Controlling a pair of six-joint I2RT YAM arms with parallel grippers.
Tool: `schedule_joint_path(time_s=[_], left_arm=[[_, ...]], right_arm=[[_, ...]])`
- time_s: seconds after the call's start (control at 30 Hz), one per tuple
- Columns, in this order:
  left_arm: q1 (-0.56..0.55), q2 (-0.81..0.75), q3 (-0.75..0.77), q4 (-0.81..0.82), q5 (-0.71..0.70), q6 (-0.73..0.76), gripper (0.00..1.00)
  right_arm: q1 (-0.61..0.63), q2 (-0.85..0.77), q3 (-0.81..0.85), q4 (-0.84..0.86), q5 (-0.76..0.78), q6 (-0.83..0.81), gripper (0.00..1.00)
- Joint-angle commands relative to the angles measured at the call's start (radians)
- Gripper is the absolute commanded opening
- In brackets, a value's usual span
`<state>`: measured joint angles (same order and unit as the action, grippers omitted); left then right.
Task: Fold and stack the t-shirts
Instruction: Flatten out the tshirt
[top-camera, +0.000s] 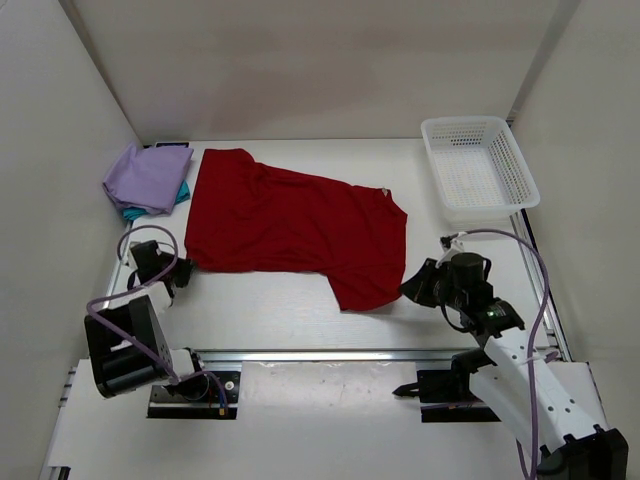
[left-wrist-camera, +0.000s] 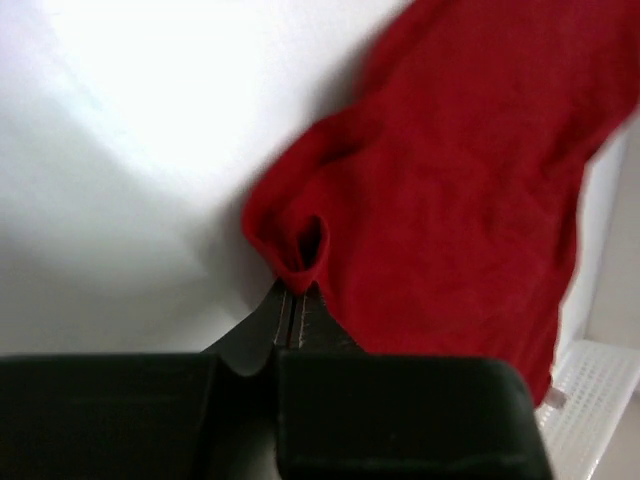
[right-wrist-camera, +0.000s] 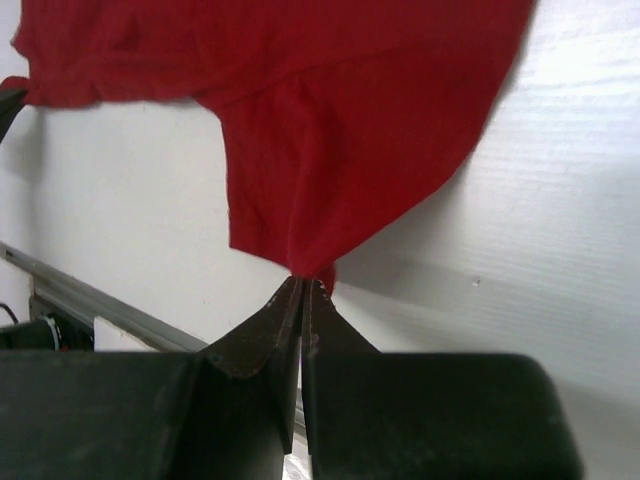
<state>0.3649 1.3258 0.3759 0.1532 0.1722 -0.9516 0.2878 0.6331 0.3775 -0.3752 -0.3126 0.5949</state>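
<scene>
Reaching low over the near-left of the counter (top-camera: 280, 315), your left gripper (top-camera: 183, 270) is clamped on the red t-shirt (top-camera: 290, 220) at its near-left corner, pinching a small fold of cloth. Your right gripper (top-camera: 408, 288) is raised a little higher, closed tight on the tip of the shirt's near-right hem. The shirt lies spread across the middle, toward the far edge. At the far-left corner you have the folded lavender t-shirt (top-camera: 148, 178) lying on the teal t-shirt (top-camera: 133, 212), just beside the red one. A white basket (top-camera: 480, 207) stands at the far-right corner. Open counter runs along the near edge between your arms.
</scene>
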Motion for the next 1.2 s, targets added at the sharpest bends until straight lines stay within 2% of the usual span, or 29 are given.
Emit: schedule_joint_path(time_s=[0.0,0.13,0.27,0.37,0.4,0.47,0.53,0.6,0.63,0.67,0.7,0.73,0.77,0.8,0.87,0.9,1.0,1.07,1.17], left_arm=[[-0.065,-0.072,0.121,-0.018,-0.026,0.057,0.0],[-0.145,-0.169,0.312,-0.104,0.004,0.122,0.0],[-0.211,-0.178,0.577,-0.211,0.078,0.16,0.0],[-0.161,-0.165,0.76,-0.234,0.25,0.113,0.0],[-0.124,-0.163,0.817,-0.228,0.306,0.064,0.0],[-0.072,-0.154,0.895,-0.204,0.363,0.007,0.0],[-0.027,-0.129,0.964,-0.182,0.403,-0.044,0.0],[-0.014,-0.113,1.021,-0.224,0.391,-0.026,0.0],[-0.014,-0.109,1.041,-0.242,0.385,-0.018,0.0],[-0.026,-0.105,1.049,-0.259,0.365,0.005,0.0],[-0.03,-0.102,1.045,-0.273,0.337,0.029,0.0],[-0.049,-0.091,1.031,-0.294,0.299,0.051,0.0],[-0.084,-0.086,1.009,-0.293,0.279,0.075,0.0],[-0.102,-0.08,0.993,-0.299,0.22,0.111,0.0],[-0.145,-0.051,0.916,-0.299,0.146,0.142,0.0],[-0.167,-0.021,0.894,-0.258,0.123,0.14,0.0],[-0.221,0.1,0.877,-0.253,0.046,0.155,0.0],[-0.253,0.197,0.958,-0.27,0.017,0.162,0.0],[-0.267,0.35,1.157,-0.293,0.033,0.139,0.0]], right_arm=[[0.005,0.0,0.16,-0.028,0.098,-0.036,0.0],[-0.013,0.005,0.345,-0.135,0.216,-0.064,0.0],[0.022,0.088,0.663,-0.272,0.427,-0.125,0.0],[0.074,0.184,1.08,-0.365,0.579,-0.202,0.0],[0.092,0.233,1.159,-0.392,0.63,-0.231,0.0],[0.122,0.318,1.424,-0.401,0.656,-0.298,0.0],[0.158,0.461,1.579,-0.398,0.671,-0.355,0.0],[0.204,0.594,1.784,-0.416,0.707,-0.423,0.0],[0.179,0.675,1.831,-0.442,0.654,-0.438,0.0],[0.065,0.744,1.894,-0.456,0.475,-0.425,0.0],[-0.069,0.747,1.864,-0.427,0.384,-0.384,0.0],[-0.125,0.758,1.792,-0.374,0.209,-0.36,0.0],[-0.215,0.778,1.763,-0.325,0.143,-0.333,0.0],[-0.234,0.787,1.726,-0.318,0.095,-0.337,0.0],[-0.266,0.893,1.738,-0.298,0.083,-0.352,0.0],[-0.285,0.934,1.788,-0.309,0.026,-0.348,0.0],[-0.286,1.147,1.946,-0.32,0.01,-0.365,0.0],[-0.312,1.298,2.046,-0.285,0.0,-0.36,0.0],[-0.329,1.398,2.138,-0.188,-0.049,-0.299,0.0]])
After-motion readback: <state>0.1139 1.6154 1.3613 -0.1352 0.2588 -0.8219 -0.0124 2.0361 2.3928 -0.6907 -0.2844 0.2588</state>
